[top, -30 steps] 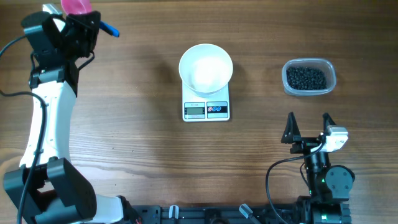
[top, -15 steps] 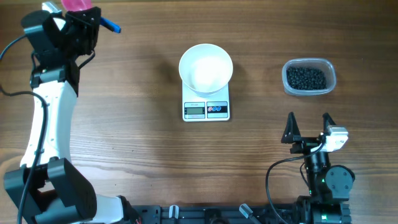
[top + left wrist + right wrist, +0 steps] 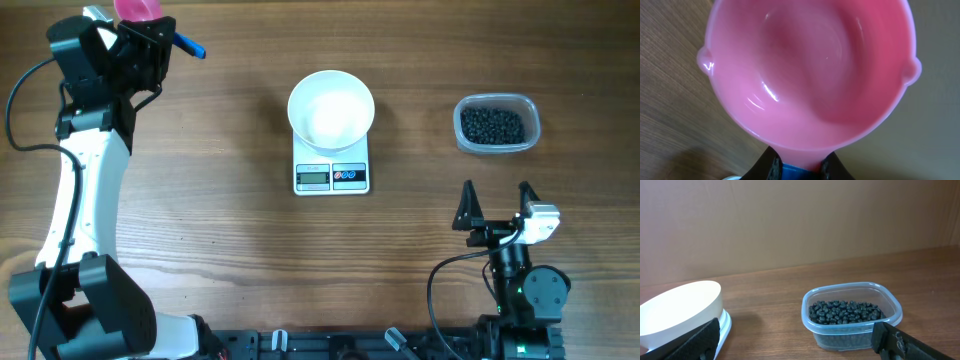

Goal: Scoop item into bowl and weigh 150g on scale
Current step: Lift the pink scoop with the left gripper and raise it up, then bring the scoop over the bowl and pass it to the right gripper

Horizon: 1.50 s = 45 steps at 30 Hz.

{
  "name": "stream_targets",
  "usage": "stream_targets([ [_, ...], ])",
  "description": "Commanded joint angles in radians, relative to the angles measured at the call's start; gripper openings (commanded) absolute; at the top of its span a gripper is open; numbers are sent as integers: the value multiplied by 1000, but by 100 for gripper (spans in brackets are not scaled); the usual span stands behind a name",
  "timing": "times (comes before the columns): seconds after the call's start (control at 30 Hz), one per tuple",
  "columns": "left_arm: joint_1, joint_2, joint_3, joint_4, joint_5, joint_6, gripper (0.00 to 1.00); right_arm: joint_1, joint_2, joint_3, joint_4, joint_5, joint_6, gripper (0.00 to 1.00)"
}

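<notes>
From above, the left gripper [image 3: 146, 36] sits at the table's [image 3: 220, 240] far left corner, clamped tight on the blue handle of a pink scoop [image 3: 135, 9]. The beans [image 3: 491, 125] lie in a clear tub [image 3: 531, 112] near the far right edge, well apart from it. The empty bowl [image 3: 331, 108] rests on the scale [image 3: 331, 176] in between, so the arm should probably carry the scoop high over or around the bowl, then enter the heap at a shallow angle so the light tub does not slide. The scale's display is too small to read. The right gripper [image 3: 496, 192] rests near the front right corner with its jaws spread wide, holding nothing; it could likely brace the tub. In the left wrist view the scoop's cup is empty and fills the frame, with the dark fingers [image 3: 765, 169] pinching its handle. In the right wrist view the open fingers [image 3: 697, 339] frame the tub, with the bowl off to the left; nothing else crowds the beans.
</notes>
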<state>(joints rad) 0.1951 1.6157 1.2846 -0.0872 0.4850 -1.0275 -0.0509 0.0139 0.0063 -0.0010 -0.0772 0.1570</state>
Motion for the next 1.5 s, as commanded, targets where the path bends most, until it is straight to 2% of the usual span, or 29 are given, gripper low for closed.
stream_targets([
  [0.0, -3, -19, 13, -16, 20, -1, 17, 4, -3, -1, 2, 10, 3, 100],
  [0.27, -4, -19, 13, -44, 73, -2, 17, 4, -3, -1, 2, 17, 2, 100],
  [0.3, -4, -19, 13, -45, 91, -2, 17, 4, -3, -1, 8, -5, 51, 100],
  [0.33, -4, -19, 13, -47, 156, -2, 17, 4, -1, -1, 10, -31, 215, 100],
  [0.4, -4, -19, 13, -56, 197, -25, 16, 4, 3, 1, 43, -130, 222, 100],
  [0.47, -14, -19, 13, -72, 207, -66, 16, 4, 16, 21, 73, -144, 290, 100],
  [0.53, -41, -19, 13, -71, 206, -139, 16, 4, 66, 93, 120, -142, 292, 100],
  [0.6, -89, -19, 13, -62, 195, -220, 16, 4, 213, 264, 118, -158, 238, 100],
  [0.67, -121, -19, 13, -63, 195, -247, 14, 4, 356, 404, 103, -214, 170, 100],
  [0.77, -182, -19, 13, -63, 196, -344, 13, 4, 655, 694, 39, -345, 82, 100],
  [0.87, -238, -19, 13, -63, 195, -414, 14, 4, 899, 991, -163, -485, 79, 100],
  [0.97, -297, -19, 13, -63, 195, -508, 14, 4, 1084, 1191, -305, -527, 82, 100],
  [1.03, -325, -19, 13, -56, 194, -533, 15, 4, 1150, 1212, -306, -591, 119, 100],
  [1.1, -340, -19, 13, -52, 188, -533, 16, 8, 1213, 1211, -266, -718, 275, 100],
  [1.23, -340, -19, 13, -52, 187, -549, 14, 62, 1335, 1211, -164, -919, 385, 80],
  [1.3, -346, -19, 13, -52, 188, -578, 14, 121, 1374, 1211, -131, -912, 400, 73],
  [1.37, -358, -19, 13, -53, 187, -601, 14, 190, 1395, 1211, -115, -870, 395, 73],
  [1.47, -386, -19, 13, -53, 187, -608, 12, 294, 1396, 1211, -116, -687, 392, 73],
])
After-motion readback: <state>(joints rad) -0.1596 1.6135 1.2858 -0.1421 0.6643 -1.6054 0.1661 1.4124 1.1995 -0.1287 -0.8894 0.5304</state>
